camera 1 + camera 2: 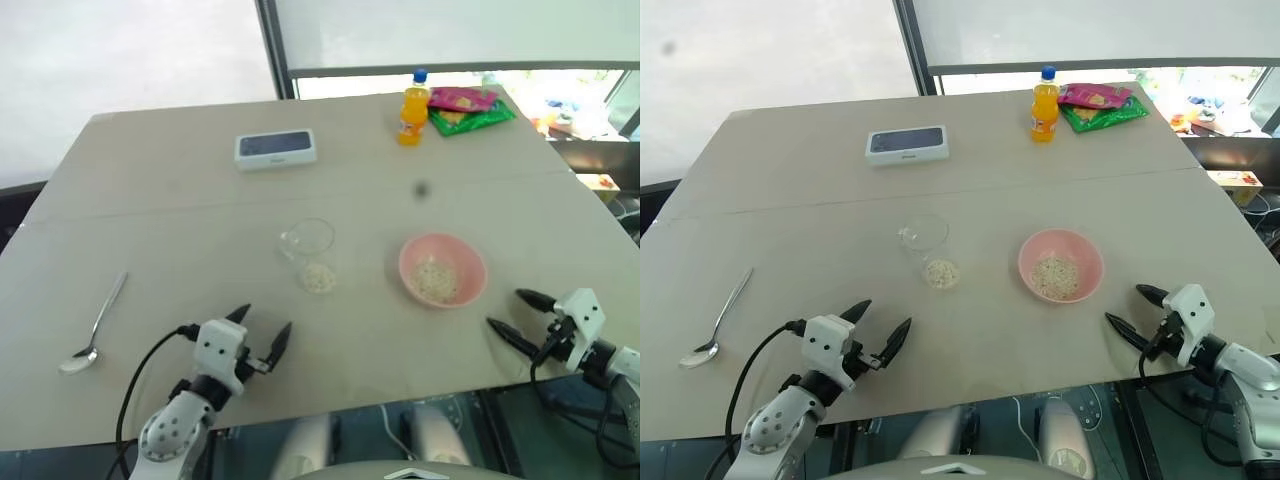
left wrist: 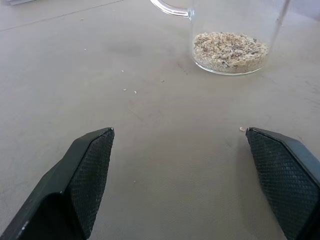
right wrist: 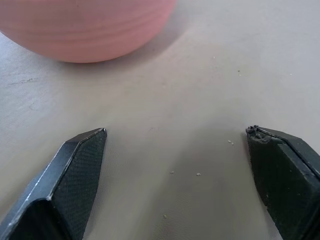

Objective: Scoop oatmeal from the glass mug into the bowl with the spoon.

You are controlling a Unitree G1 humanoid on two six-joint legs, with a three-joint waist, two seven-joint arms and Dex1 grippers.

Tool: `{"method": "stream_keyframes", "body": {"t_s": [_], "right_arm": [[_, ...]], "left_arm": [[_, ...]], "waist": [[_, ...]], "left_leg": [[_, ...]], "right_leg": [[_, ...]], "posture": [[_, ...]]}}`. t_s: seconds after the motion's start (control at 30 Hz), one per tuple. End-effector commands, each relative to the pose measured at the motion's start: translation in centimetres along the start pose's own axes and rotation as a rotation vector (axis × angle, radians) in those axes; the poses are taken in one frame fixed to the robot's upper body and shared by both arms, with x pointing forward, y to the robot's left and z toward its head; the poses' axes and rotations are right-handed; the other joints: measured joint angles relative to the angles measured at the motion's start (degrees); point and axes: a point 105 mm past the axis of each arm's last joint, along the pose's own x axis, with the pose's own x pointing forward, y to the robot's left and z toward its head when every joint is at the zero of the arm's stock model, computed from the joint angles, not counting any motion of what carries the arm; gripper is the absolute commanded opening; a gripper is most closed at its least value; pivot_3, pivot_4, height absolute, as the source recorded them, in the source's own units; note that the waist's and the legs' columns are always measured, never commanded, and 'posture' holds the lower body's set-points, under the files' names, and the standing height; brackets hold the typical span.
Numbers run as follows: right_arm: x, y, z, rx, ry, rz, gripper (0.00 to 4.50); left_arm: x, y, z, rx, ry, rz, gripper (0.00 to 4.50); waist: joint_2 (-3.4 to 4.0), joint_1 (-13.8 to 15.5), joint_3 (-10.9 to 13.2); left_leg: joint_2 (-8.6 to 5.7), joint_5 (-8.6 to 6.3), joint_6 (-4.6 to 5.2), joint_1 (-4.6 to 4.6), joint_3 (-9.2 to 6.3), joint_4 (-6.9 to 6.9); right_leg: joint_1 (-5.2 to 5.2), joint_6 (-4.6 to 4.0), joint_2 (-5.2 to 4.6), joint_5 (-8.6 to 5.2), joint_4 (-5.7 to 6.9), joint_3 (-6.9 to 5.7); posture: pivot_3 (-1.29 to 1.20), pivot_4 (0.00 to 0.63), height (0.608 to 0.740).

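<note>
The clear glass mug [image 1: 310, 252] stands mid-table with a thin layer of oatmeal [image 2: 229, 50] at its bottom. To its right sits the pink bowl [image 1: 443, 270], which also holds some oat flakes [image 1: 436, 279]. The silver spoon [image 1: 95, 325] lies on the table far to the left, touched by neither gripper. My left gripper [image 1: 262, 332] hovers near the front edge, short of the mug, open and empty. My right gripper [image 1: 517, 314] is at the front right, beside the bowl, open and empty too.
A dark phone-like device on a white base [image 1: 276, 148] lies at the back. An orange drink bottle [image 1: 413, 108] and snack packets [image 1: 468, 108] stand at the back right. A few stray flakes [image 2: 130, 91] dot the table. The table's front edge runs just under both grippers.
</note>
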Motion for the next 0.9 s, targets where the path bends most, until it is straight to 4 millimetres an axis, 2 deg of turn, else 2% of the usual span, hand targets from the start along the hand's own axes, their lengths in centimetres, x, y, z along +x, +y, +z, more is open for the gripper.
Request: {"method": "stream_keyframes", "body": {"t_s": [0.03, 0.17, 0.27, 0.37, 0.5, 0.57, 0.73, 0.8, 0.9], "right_arm": [[-0.5, -0.1, -0.8, 0.020, 0.027, -0.006, 4.50], [-0.9, -0.3, -0.7, 0.014, 0.030, -0.007, 4.50], [-1.6, -0.4, 0.4, -0.016, -0.013, 0.017, 4.50], [-2.7, 0.4, 2.3, -0.034, -0.067, 0.119, 4.50], [-4.1, 1.8, 6.5, -0.042, -0.159, 0.275, 4.50], [-4.5, 2.7, 8.3, -0.066, -0.176, 0.367, 4.50], [-4.0, 5.0, 12.6, -0.141, -0.235, 0.549, 4.50], [-3.4, 5.7, 13.5, -0.187, -0.241, 0.603, 4.50], [-2.7, 6.7, 13.6, -0.252, -0.218, 0.685, 4.50]], "left_arm": [[-0.8, -0.1, -2.4, -0.023, 0.105, -0.006, 4.38], [-0.6, 0.0, -2.3, -0.025, 0.100, -0.002, 4.38], [-0.7, 0.6, -1.9, -0.027, 0.091, 0.020, 4.38], [-1.4, 2.7, -0.5, -0.101, 0.057, 0.098, 4.38], [-2.7, 6.6, 1.1, -0.051, 0.051, 0.164, 4.38], [-3.3, 8.4, 1.4, -0.016, 0.068, 0.186, 4.38], [-4.2, 12.5, 2.4, 0.002, 0.073, 0.280, 4.38], [-4.3, 13.7, 2.8, 0.018, 0.084, 0.302, 4.38], [-4.5, 15.1, 3.8, 0.021, 0.081, 0.330, 4.38]], "waist": [[0.00, 0.00, 0.00], [0.00, 0.02, 0.00], [0.00, 0.07, 0.00], [0.09, 0.08, 0.14], [0.18, -0.25, 0.66], [0.00, -0.21, 0.88], [-0.52, 0.13, 1.19], [-0.61, 0.18, 1.26], [-0.75, 0.34, 1.34]], "left_leg": [[0.00, 0.00, 0.00, 0.00, 0.00, 0.00], [0.00, 0.00, 0.00, 0.00, 0.00, 0.00], [0.00, 0.00, 0.00, 0.00, 0.00, 0.00], [0.01, 0.00, 0.00, -0.04, -0.02, 0.00], [0.13, 0.00, 0.00, -0.15, -0.02, -0.01], [0.29, 0.00, 0.00, -0.15, 0.00, 0.02], [0.31, 0.00, 0.00, -0.22, -0.02, 0.05], [0.27, 0.00, -0.01, -0.32, -0.02, 0.08], [0.27, 0.00, -0.02, -0.38, -0.10, 0.08]], "right_leg": [[0.00, 0.00, 0.00, 0.00, 0.00, 0.00], [0.00, 0.00, 0.00, 0.00, 0.00, 0.00], [0.00, 0.00, 0.00, 0.00, 0.00, -0.01], [-0.02, 0.00, 0.00, 0.00, 0.00, -0.03], [-0.20, 0.14, 0.11, 0.08, 0.08, 0.00], [-0.22, 0.18, 0.27, -0.01, 0.09, 0.01], [-0.22, 0.16, 0.28, 0.13, 0.05, -0.06], [-0.30, 0.17, 0.23, 0.14, 0.04, -0.06], [-0.33, 0.17, 0.22, 0.15, 0.03, -0.17]], "posture": [[0.00, 0.150, 0.740], [0.00, 0.150, 0.740], [0.00, 0.150, 0.740], [0.00, 0.150, 0.740], [0.00, 0.150, 0.740], [0.00, 0.150, 0.740], [0.00, 0.150, 0.740], [0.00, 0.150, 0.740], [0.00, 0.150, 0.740]]}}
